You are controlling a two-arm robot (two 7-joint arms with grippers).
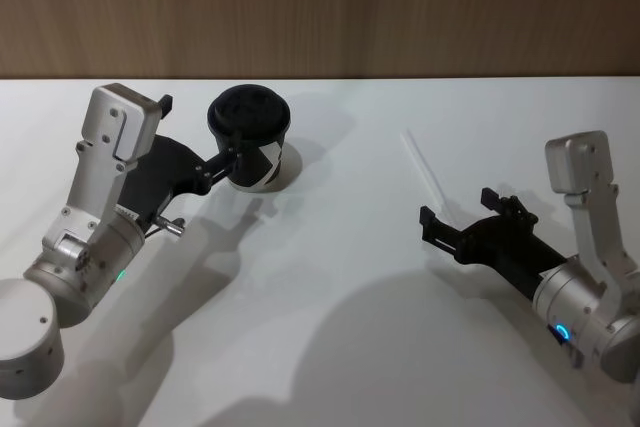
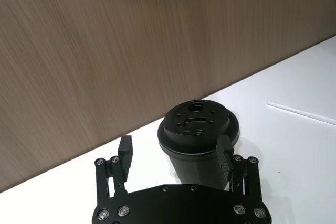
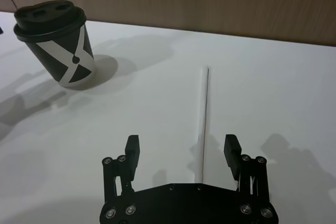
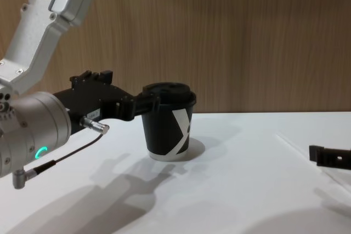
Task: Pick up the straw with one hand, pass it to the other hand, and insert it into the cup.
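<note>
Open table (image 1: 340, 277) all around straw (image 1: 424, 167); cup (image 1: 252, 142) well apart.

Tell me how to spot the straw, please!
Look at the white table, on the side away from the black cup. Just ahead of the right tool lies the straw. It is thin, straight and white, lying flat, unlike the dark upright cup.

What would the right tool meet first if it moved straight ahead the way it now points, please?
Probably the straw: it lies lengthwise on the table just ahead of the open right tool, though the height gap is unclear.
</note>
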